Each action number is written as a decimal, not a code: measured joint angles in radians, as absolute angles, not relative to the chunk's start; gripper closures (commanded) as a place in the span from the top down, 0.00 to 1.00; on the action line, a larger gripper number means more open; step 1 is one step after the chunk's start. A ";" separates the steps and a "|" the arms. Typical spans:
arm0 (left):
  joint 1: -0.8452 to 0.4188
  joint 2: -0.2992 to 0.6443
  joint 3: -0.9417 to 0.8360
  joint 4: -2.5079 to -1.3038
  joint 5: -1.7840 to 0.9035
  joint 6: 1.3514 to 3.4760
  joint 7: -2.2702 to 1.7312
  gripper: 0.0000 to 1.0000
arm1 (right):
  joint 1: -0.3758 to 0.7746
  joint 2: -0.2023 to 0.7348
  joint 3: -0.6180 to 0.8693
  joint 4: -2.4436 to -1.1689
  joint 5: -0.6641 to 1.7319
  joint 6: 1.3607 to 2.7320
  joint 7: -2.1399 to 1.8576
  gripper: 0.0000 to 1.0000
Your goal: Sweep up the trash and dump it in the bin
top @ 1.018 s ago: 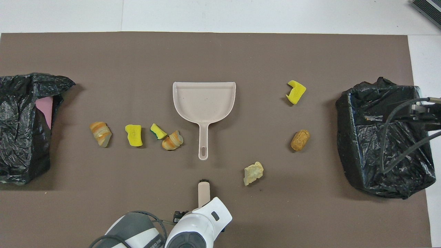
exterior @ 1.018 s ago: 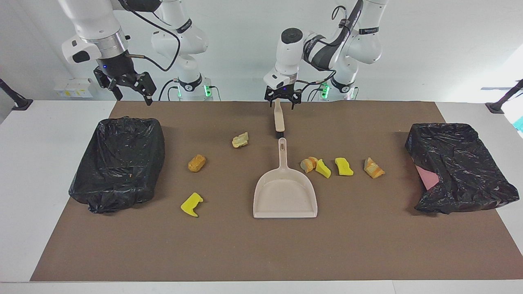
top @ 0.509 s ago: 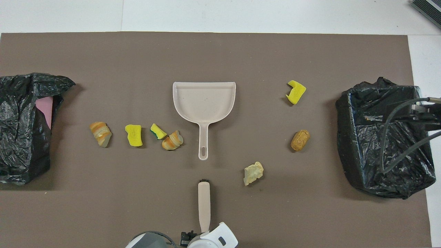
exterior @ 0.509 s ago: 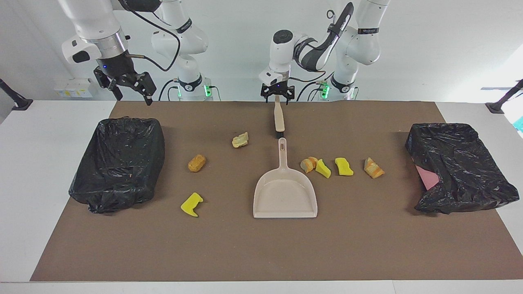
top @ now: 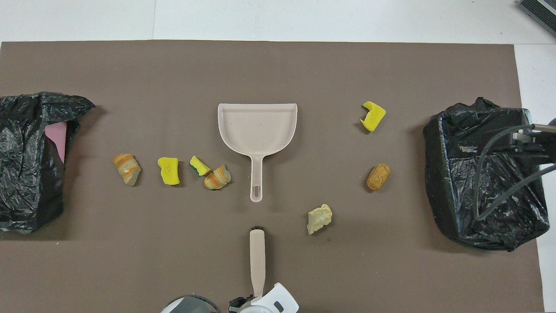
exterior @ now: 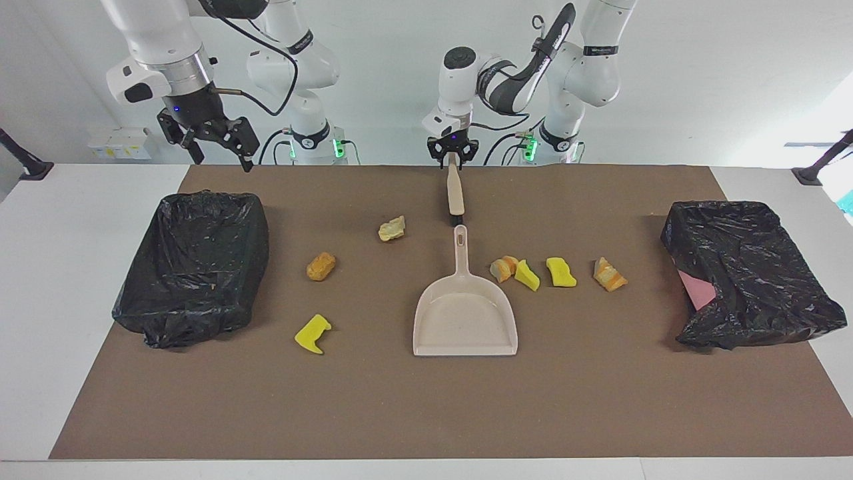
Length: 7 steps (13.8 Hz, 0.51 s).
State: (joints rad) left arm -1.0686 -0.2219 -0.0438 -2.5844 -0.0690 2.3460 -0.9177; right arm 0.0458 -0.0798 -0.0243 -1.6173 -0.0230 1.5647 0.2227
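Several scraps of trash lie on the brown mat: a bread lump [exterior: 610, 275] [top: 127, 168], a yellow chunk [exterior: 561, 272] [top: 169, 170], a yellow-green wedge [exterior: 526, 275] and a bread piece [exterior: 504, 268] in a row beside the dustpan's handle. A pale lump [exterior: 392, 229] [top: 320, 218], a tan lump [exterior: 320, 266] and a yellow chunk [exterior: 312, 334] lie toward the black-bagged bin [exterior: 193, 267] [top: 484, 174]. My left gripper [exterior: 453, 157] is closing on the end of the brush [exterior: 455, 190] [top: 257, 256]. My right gripper [exterior: 222, 165] hangs open above the bin's near end.
The beige dustpan [exterior: 465, 320] [top: 257, 128] lies mid-mat, its handle pointing at the brush. A second black bag [exterior: 753, 273] [top: 30, 161] with something pink showing lies at the left arm's end of the table. White table borders the mat.
My left gripper drew back along the brush to the handle's end and is closing on it. The right gripper shifted slightly. The trash and dustpan have not moved.
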 measured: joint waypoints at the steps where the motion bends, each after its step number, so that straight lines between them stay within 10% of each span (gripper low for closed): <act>1: -1.069 -0.223 -0.044 -2.585 -0.069 2.345 -0.922 0.00 | 0.046 -0.080 -0.022 -1.621 -0.023 1.575 0.223 1.00; 7: -1.069 -0.226 -0.037 -2.586 -0.069 2.331 -0.927 0.00 | 0.116 -0.070 -0.004 -1.716 -0.020 1.678 0.317 1.00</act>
